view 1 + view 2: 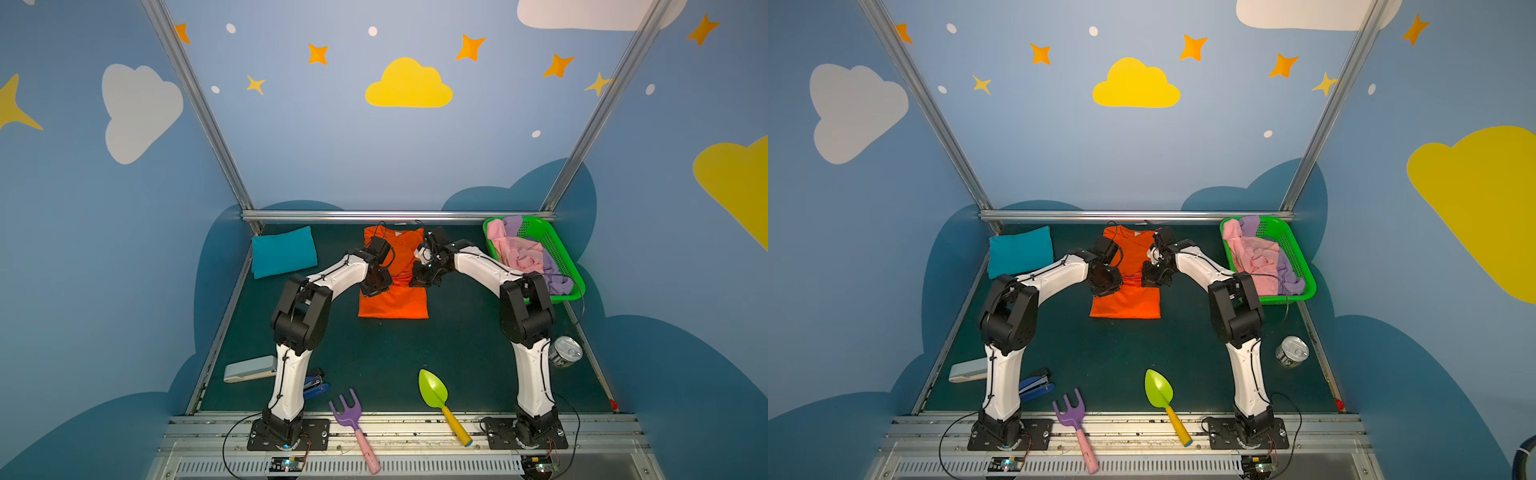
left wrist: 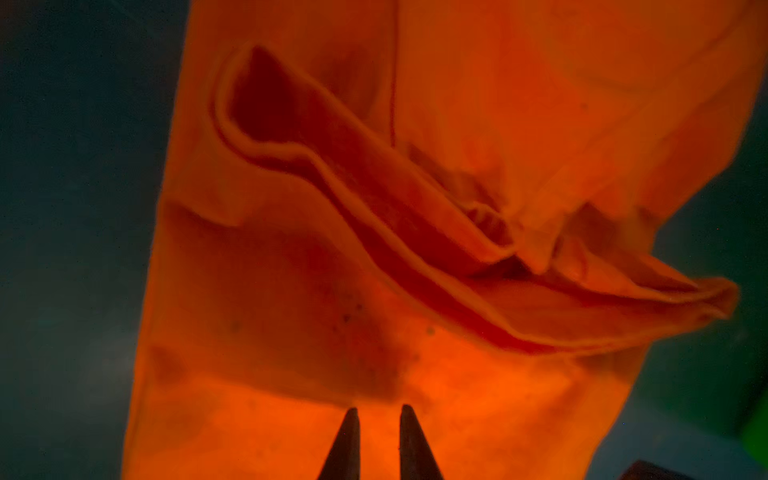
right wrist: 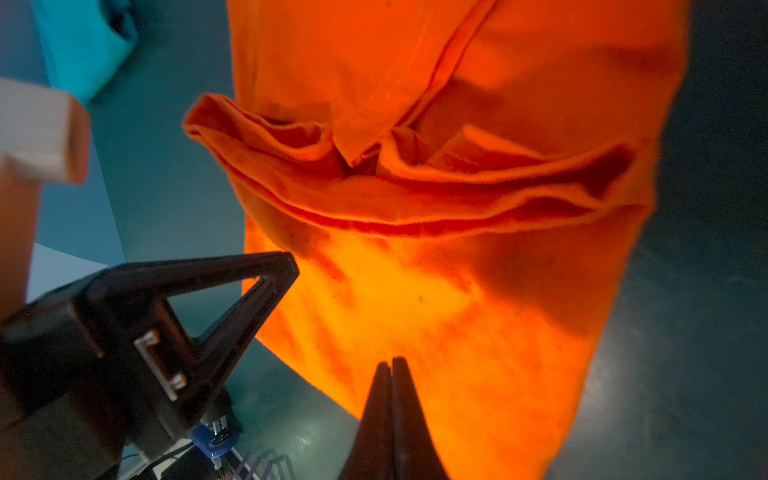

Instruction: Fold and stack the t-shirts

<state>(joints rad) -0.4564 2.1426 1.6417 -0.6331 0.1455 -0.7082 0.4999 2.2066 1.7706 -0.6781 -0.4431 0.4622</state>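
Observation:
An orange t-shirt [image 1: 395, 303] [image 1: 1127, 303] lies at the middle back of the table, narrowed lengthwise, with a rumpled ridge of cloth across its middle [image 3: 415, 195]. My left gripper [image 1: 374, 289] [image 2: 380, 410] hovers over the shirt's left side, its jaws a little apart with nothing between them. My right gripper [image 1: 422, 276] [image 3: 390, 360] is shut just above the shirt's right side and holds no cloth. A folded teal t-shirt [image 1: 284, 251] rests at the back left. Pink [image 1: 519, 253] and lilac [image 1: 557, 280] t-shirts lie crumpled in a green basket [image 1: 575, 274].
Along the front lie a green toy spade [image 1: 434, 392], a purple toy rake [image 1: 347, 411], a blue stapler [image 1: 316, 386] and a pale grey case [image 1: 249, 369]. A tin can [image 1: 564, 351] stands by the right edge. A metal rail [image 1: 395, 216] closes the back.

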